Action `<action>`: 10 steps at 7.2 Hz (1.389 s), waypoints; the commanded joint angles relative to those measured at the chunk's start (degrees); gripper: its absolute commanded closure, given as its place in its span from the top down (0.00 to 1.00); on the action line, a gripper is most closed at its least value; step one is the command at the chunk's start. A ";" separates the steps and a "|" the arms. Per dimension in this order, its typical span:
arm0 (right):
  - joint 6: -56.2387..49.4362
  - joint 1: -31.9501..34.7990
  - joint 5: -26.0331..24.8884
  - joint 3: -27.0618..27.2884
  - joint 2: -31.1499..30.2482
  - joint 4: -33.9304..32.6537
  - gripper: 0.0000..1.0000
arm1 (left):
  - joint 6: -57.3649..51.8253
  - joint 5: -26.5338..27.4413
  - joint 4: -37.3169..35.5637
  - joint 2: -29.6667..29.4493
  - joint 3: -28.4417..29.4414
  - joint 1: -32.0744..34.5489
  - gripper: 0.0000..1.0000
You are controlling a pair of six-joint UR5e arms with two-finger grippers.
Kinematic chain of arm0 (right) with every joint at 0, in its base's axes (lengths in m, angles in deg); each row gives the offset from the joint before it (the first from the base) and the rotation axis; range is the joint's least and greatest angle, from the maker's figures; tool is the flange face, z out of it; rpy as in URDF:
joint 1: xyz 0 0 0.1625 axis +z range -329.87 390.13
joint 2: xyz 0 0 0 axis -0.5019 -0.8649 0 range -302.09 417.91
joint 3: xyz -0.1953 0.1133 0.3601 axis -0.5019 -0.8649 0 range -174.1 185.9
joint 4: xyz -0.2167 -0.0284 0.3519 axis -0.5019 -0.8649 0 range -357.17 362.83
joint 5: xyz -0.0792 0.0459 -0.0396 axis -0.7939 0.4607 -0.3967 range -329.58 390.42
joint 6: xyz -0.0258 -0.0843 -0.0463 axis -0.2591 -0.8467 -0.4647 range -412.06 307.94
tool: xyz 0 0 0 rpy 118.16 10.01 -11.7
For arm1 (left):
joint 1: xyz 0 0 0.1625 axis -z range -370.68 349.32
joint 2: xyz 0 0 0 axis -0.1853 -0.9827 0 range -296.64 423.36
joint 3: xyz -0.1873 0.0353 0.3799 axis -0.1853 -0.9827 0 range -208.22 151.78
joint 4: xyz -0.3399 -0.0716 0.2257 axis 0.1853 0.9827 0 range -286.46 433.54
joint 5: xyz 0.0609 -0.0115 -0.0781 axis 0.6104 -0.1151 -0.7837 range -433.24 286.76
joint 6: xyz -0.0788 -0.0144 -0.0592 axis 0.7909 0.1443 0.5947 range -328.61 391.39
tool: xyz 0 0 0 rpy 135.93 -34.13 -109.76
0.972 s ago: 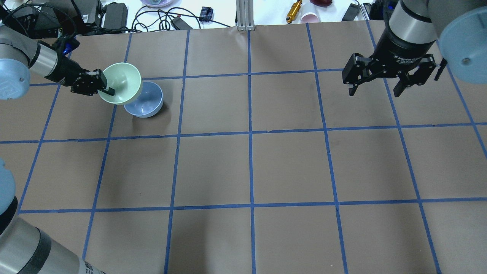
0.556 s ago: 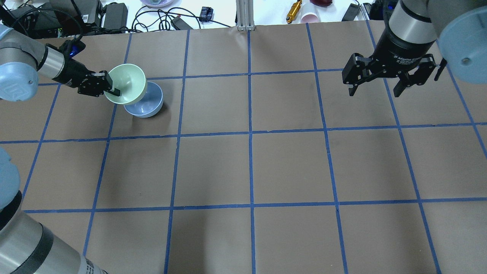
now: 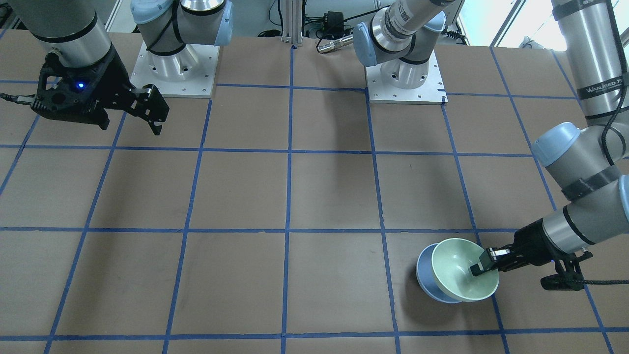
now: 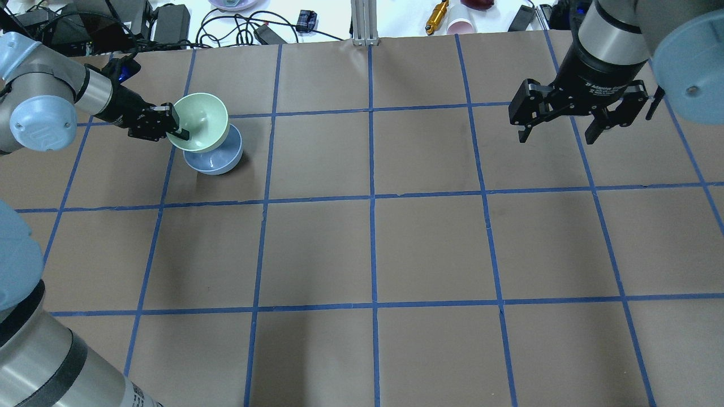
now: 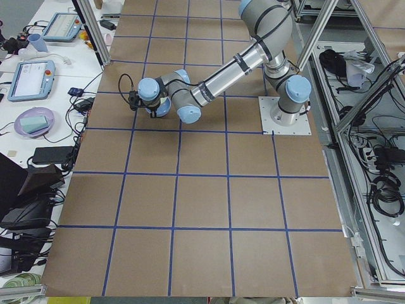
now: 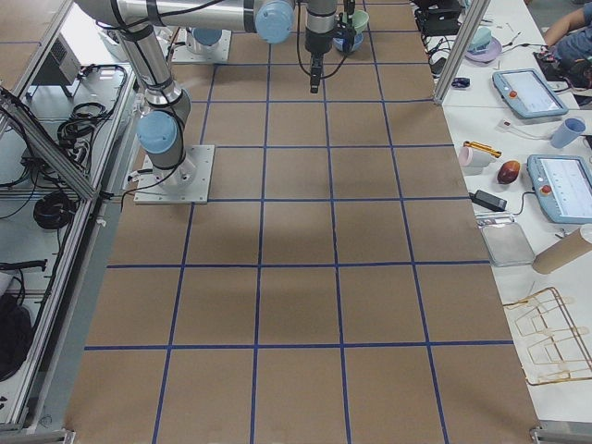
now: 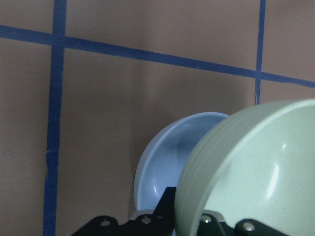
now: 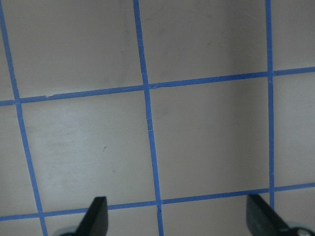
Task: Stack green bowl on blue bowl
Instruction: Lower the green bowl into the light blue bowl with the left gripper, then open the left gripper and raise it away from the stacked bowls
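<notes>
The green bowl (image 4: pixel 203 120) is pinched by its rim in the left gripper (image 4: pixel 177 129), tilted, with the blue bowl (image 4: pixel 218 161) just below and beyond it, off-centre. It should be levelled and centred before release. The right gripper (image 4: pixel 557 135) is spread wide, empty.

One green bowl (image 4: pixel 203 116), one blue bowl (image 4: pixel 218 161), perhaps two tablets (image 6: pixel 529 91) (image 6: pixel 561 188)

A: Any lettering you can read?
B: "WANJEED", white, on the black strap (image 3: pixel 600 90) round the left arm's silver tube (image 3: pixel 585 44). What follows it blurs.
A: Elsewhere?
B: "Adaptive", white, on the right arm's black wrist collar (image 4: pixel 605 79). The rest is too small.
</notes>
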 commanded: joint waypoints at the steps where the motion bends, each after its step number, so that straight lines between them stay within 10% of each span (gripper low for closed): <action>1: 0.00 0.00 0.00 -0.01 0.00 0.00 1.00 | 0.22 0.17 -0.14 -0.09 -0.09 0.04 0.09; 2: 0.00 0.00 0.00 -0.02 0.00 0.00 1.00 | 0.31 0.26 -0.05 -0.09 -0.09 0.04 0.18; 4: 0.00 0.00 0.00 -0.02 0.00 0.00 1.00 | 2.84 0.00 -0.05 -0.09 -0.61 0.04 0.86; 5: 0.00 0.00 0.00 -0.02 0.00 0.00 1.00 | 3.56 0.00 -0.14 0.00 -0.61 0.13 1.00; 8: 0.00 0.00 0.09 -0.02 0.00 0.00 1.00 | 3.74 0.44 1.00 2.44 0.00 0.39 1.00; 10: 0.00 0.00 0.00 -0.02 0.00 0.00 1.00 | 4.26 12.25 2.14 6.83 0.35 5.28 1.00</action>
